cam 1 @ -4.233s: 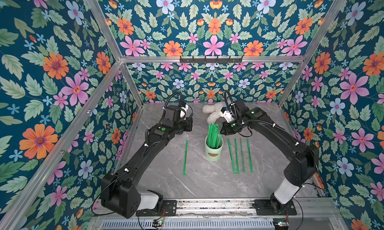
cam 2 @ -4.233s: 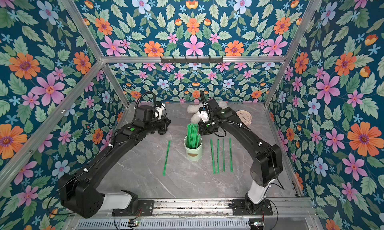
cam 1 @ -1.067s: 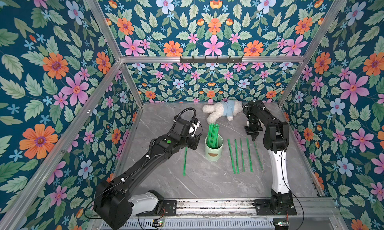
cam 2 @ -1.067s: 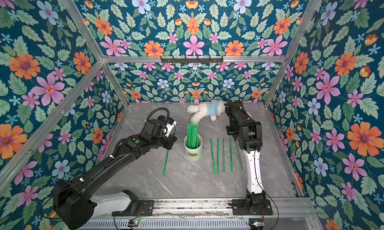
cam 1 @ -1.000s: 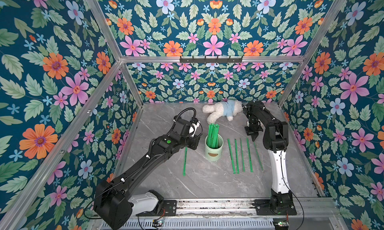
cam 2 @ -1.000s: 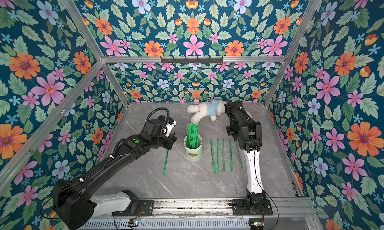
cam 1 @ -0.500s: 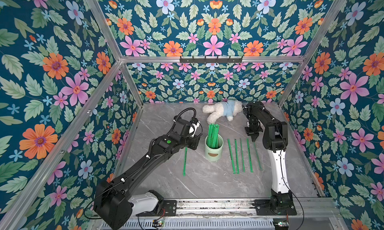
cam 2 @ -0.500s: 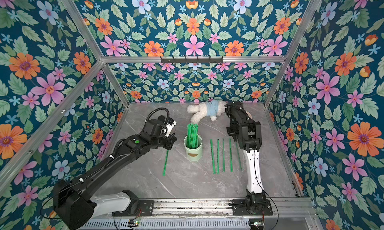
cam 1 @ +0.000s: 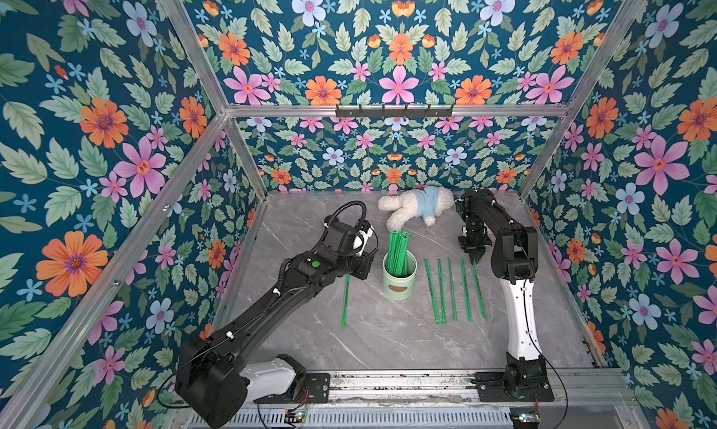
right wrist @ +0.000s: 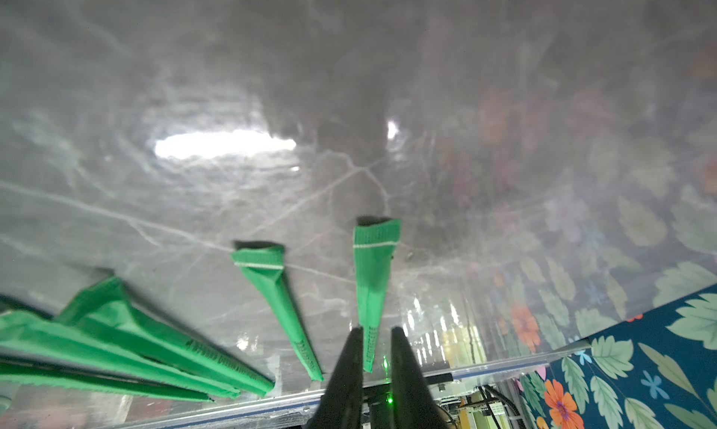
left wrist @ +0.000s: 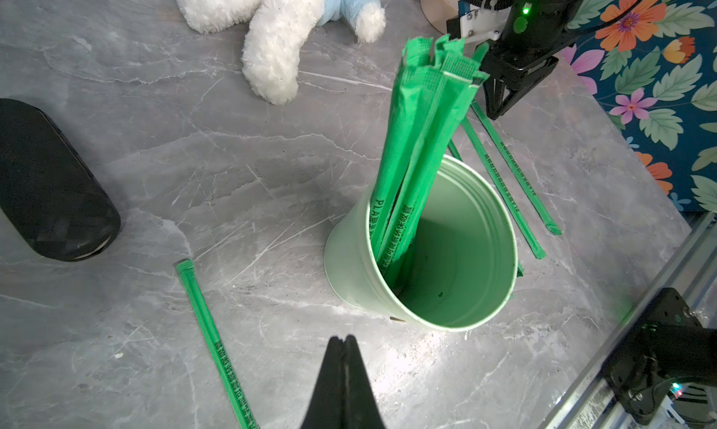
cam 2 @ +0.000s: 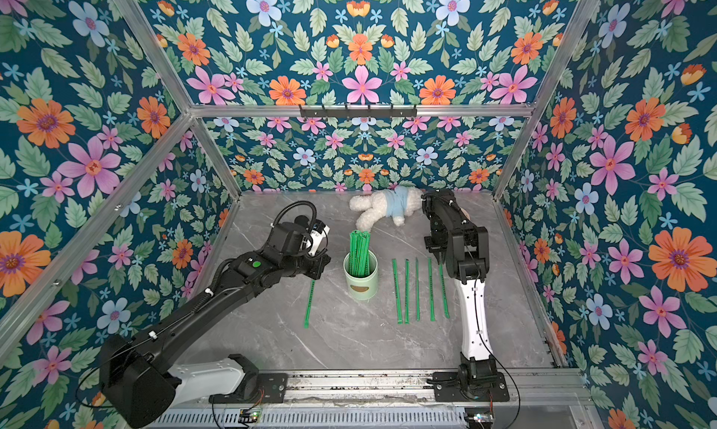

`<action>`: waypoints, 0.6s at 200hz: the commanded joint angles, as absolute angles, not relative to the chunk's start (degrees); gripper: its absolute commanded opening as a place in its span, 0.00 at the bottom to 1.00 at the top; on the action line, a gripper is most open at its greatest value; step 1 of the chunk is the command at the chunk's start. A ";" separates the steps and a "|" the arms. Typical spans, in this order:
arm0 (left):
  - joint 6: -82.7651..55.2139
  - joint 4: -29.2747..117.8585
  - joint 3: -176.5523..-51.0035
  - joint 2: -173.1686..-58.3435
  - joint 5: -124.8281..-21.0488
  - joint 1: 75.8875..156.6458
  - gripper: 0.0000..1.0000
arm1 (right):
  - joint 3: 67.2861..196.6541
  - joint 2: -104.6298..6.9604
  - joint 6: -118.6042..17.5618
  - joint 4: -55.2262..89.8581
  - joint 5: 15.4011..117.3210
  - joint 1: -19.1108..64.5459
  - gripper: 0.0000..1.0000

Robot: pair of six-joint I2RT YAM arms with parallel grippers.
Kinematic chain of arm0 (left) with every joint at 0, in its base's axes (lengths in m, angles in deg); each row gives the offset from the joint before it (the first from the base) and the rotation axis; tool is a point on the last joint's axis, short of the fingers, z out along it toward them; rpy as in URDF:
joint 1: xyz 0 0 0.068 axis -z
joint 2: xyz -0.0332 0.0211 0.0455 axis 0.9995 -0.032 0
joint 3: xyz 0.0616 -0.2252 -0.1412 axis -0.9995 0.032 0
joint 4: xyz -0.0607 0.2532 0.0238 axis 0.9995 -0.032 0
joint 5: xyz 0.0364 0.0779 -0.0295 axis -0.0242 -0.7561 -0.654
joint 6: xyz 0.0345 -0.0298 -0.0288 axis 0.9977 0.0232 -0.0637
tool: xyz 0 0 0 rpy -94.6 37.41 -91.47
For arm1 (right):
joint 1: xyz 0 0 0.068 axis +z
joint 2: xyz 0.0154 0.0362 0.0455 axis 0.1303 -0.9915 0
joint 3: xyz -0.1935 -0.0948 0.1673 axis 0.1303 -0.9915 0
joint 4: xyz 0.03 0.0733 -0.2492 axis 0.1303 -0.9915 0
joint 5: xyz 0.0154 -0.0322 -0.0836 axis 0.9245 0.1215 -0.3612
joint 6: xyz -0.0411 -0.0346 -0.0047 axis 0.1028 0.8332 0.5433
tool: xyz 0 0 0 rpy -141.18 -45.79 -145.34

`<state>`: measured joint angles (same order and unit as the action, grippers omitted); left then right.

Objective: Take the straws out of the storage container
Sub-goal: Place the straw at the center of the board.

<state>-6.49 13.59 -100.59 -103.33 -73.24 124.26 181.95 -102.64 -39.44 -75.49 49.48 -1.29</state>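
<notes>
The storage container (cam 1: 399,281) (cam 2: 361,283) (left wrist: 349,260), a pale mint cup, stands upright mid-table. A bundle of green straws (cam 1: 397,248) (cam 2: 359,252) (left wrist: 419,136) leans inside it. Several more straws (cam 1: 452,291) (cam 2: 417,291) lie side by side to its right, and one straw (cam 1: 345,303) (left wrist: 213,337) lies to its left. My right gripper (cam 1: 476,259) (cam 2: 440,258) (right wrist: 375,332) points down at the far end of the rightmost straw (right wrist: 372,275); its jaws stand slightly apart, the straw lying on the table between them. My left gripper (left wrist: 344,337) is shut and empty, just left of the cup.
A white plush toy in a blue shirt (cam 1: 417,209) (left wrist: 279,39) lies behind the cup. A round beige clock (left wrist: 434,0) sits at the back right, mostly behind my right arm. Floral walls close in three sides; a metal rail (cam 1: 388,384) runs along the front.
Over the last second my right jaws have parted a little around the rightmost straw. About four seconds ago the right gripper was at the cup and one straw fewer lay on the right.
</notes>
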 commanded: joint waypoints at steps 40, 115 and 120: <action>-5.43 13.91 -100.79 -103.10 -73.74 124.27 0.00 | 180.34 -89.10 -40.35 -73.95 55.50 -0.41 0.18; -5.70 13.92 -100.54 -102.12 -76.46 124.29 0.00 | 165.64 -66.14 -43.60 -60.81 57.58 10.46 0.19; -5.67 13.85 -100.49 -102.03 -76.47 124.29 0.00 | 164.01 -64.49 -44.04 -58.99 57.76 11.40 0.19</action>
